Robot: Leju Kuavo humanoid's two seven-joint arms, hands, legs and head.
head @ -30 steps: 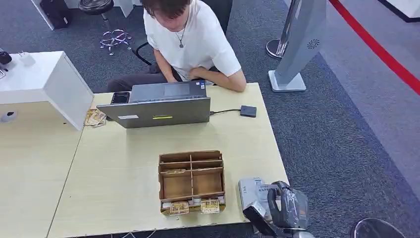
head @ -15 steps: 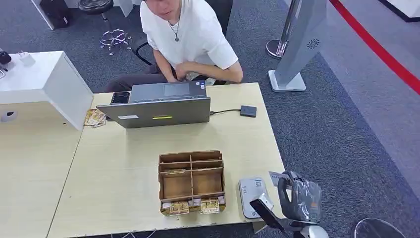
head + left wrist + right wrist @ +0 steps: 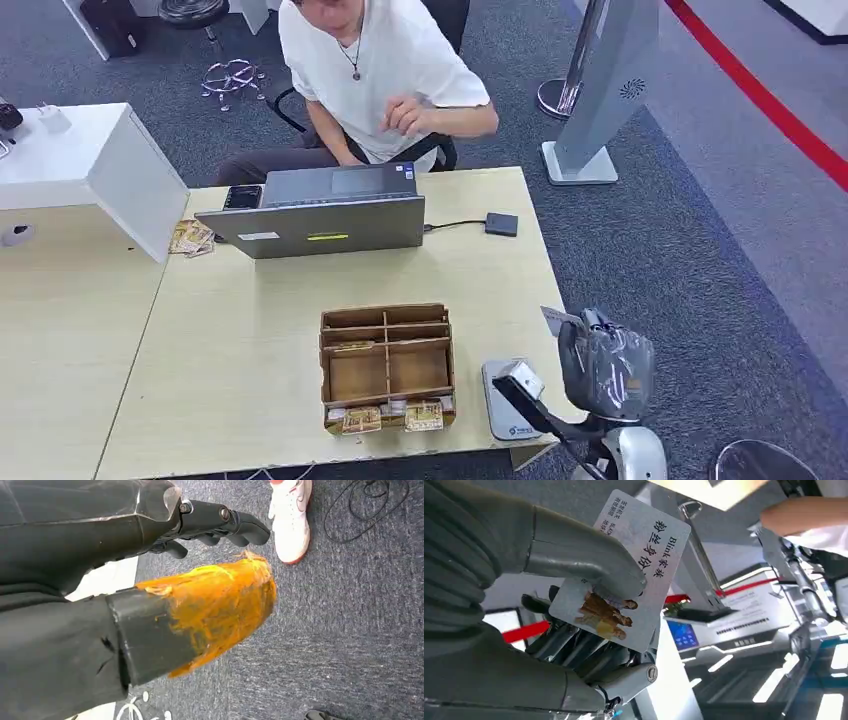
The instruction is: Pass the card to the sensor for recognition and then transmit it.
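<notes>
Since the earlier frames the right robot hand [image 3: 605, 365] has risen off the sensor [image 3: 510, 400], carrying the card [image 3: 621, 572] pinched between thumb and fingers. The sensor lies on the worktop [image 3: 250, 330] just below-left of it, beside the cardboard tray [image 3: 387, 365]. The left robot hand [image 3: 210, 522] hangs with fingers open, holding nothing.

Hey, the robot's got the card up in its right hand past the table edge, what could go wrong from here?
The card is held only by the right hand's thumb against the fingers, so it might slip and fall to the carpet. Moving it toward the person, the arm may clip the sensor.
</notes>
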